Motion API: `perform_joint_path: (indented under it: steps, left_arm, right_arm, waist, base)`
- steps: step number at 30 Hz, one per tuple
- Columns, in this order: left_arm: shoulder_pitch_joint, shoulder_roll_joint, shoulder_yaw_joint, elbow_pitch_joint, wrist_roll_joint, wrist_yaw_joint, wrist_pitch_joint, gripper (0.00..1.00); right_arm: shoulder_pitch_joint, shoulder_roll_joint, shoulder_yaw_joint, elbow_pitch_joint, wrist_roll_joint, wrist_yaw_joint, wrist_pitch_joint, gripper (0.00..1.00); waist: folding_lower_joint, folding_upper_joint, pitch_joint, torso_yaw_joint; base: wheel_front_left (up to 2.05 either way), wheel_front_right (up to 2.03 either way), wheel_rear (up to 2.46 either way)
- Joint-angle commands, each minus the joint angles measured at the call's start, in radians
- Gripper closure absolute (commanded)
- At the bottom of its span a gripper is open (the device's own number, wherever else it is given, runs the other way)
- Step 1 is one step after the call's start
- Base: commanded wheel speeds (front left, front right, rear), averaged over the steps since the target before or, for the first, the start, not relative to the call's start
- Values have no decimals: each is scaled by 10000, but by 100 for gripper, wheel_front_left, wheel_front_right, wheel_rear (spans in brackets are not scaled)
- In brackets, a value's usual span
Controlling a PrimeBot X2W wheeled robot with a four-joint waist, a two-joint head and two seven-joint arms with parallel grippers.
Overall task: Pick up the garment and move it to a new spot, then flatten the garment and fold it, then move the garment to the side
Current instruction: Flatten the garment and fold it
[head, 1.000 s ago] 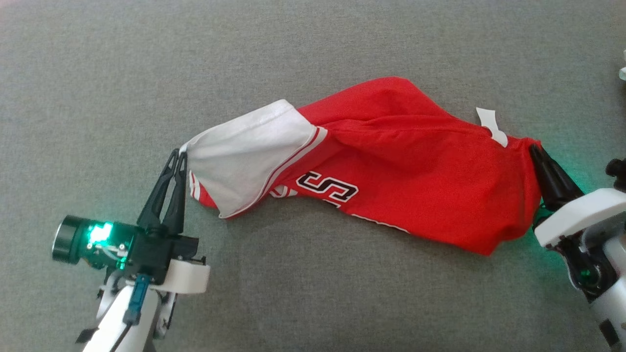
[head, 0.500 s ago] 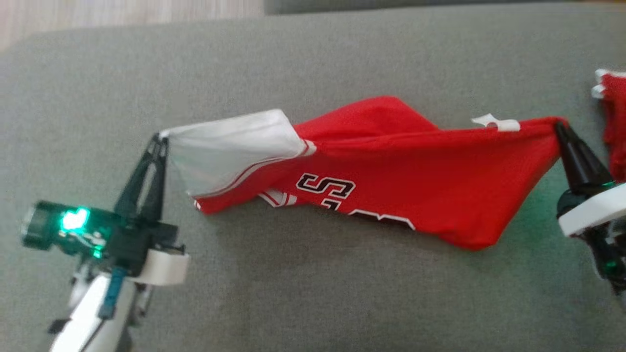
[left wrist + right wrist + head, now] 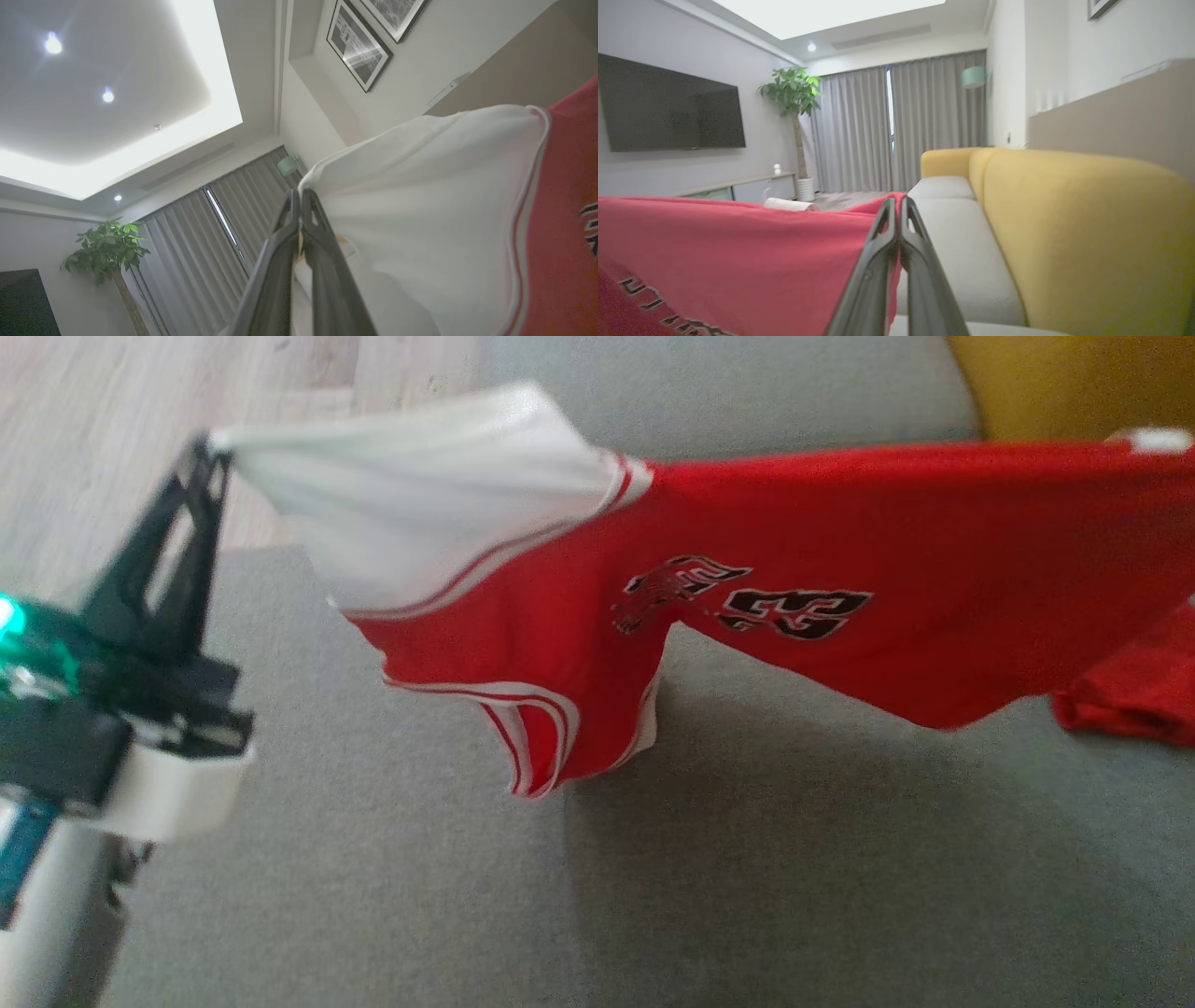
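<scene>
Tension is what this carry seems to call for. The garment (image 3: 794, 551) hangs as a stretched band above the grey sofa seat (image 3: 794, 859). In my judgement both arms should travel at one pace and one height, so the span neither slackens into a heap nor pulls out of a pinch. Lowering should likely begin only over a bare stretch of the seat. If the drooping hem touches down first and the held top edge is laid away from it, the cloth lands already spread and needs less flattening. A second red cloth (image 3: 1130, 695) lies on the seat towards its right end, under the garment's right part. Setting down there would risk tangling the two.

The left gripper (image 3: 210, 448) has its fingers pressed together on the corner of the white part, raised off the seat near its left edge. The whole garment runs off from its tips towards the seat's right end. The right gripper (image 3: 897, 200) is likewise closed, with the red edge caught between its tips, above the seat and beside the yellow backrest (image 3: 1064, 224). From there the red cloth spreads to that view's left. Between the two pinches the lower hem sags towards the seat. The head view is blurred, so I cannot tell whether its lowest point touches.
</scene>
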Motion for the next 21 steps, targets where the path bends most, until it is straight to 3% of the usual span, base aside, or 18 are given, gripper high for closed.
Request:
perform_joint_path:
  steps: [1, 8, 15, 21]
  left_arm:
    - [-1139, 569, 647, -582, -132, -129, 239, 100]
    - [-3361, 893, 431, -527, -460, -1023, 864, 100]
    - [-6139, 443, -709, 2236, -1094, -1547, 900, 100]
    - [-8902, -45, -1609, 4736, -539, -1586, 420, 100]
  right_arm:
    - [-129, -523, -540, -641, -217, 65, 223, 100]
    - [-1480, -293, -1520, -1511, -1278, 65, 1480, 100]
    - [-4467, 764, -178, -125, -2086, 65, 2252, 100]
    - [-7192, 1712, 1011, 1898, -2442, 65, 1946, 100]
  waist:
    - [3, -1, -267, -262]
    - [3, -1, -77, -519]
    - [3, -1, 1080, -582]
    - [3, -1, 2879, -471]
  base:
    - [0, 0, 0]
    - [0, 0, 0]
    - [0, 0, 0]
    - [0, 0, 0]
